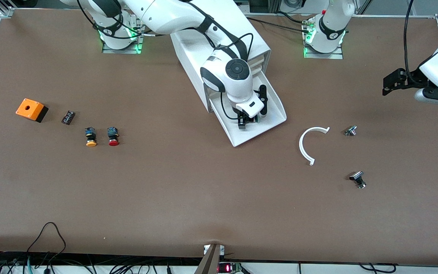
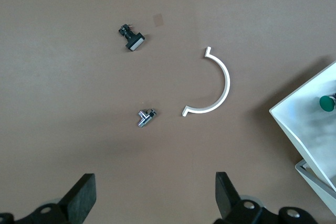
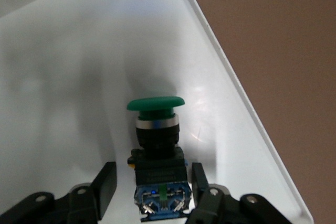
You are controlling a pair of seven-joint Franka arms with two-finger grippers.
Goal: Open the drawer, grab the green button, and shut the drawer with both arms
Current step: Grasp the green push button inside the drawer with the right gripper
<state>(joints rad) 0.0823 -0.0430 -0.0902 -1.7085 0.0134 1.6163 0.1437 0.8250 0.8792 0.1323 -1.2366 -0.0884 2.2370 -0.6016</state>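
Observation:
The bottom drawer point(image 1: 276, 114) of the white cabinet point(image 1: 188, 49) stands pulled out toward the front camera. The green-capped button point(image 3: 156, 129) lies on its side in the drawer; its cap also shows in the left wrist view point(image 2: 328, 102). My right gripper point(image 1: 247, 121) is down in the drawer, its open fingers point(image 3: 105, 187) on either side of the button's black-and-blue body, with a gap on one side. My left gripper point(image 1: 385, 84) waits open and empty over the table at the left arm's end, its fingers point(image 2: 84, 195) spread wide.
A white curved strip point(image 1: 304, 142) and two small metal parts point(image 1: 351, 131) point(image 1: 357, 179) lie toward the left arm's end. An orange box point(image 1: 31, 109), a small black part point(image 1: 68, 117), a yellow-capped button point(image 1: 90, 137) and a red-capped button point(image 1: 113, 136) lie toward the right arm's end.

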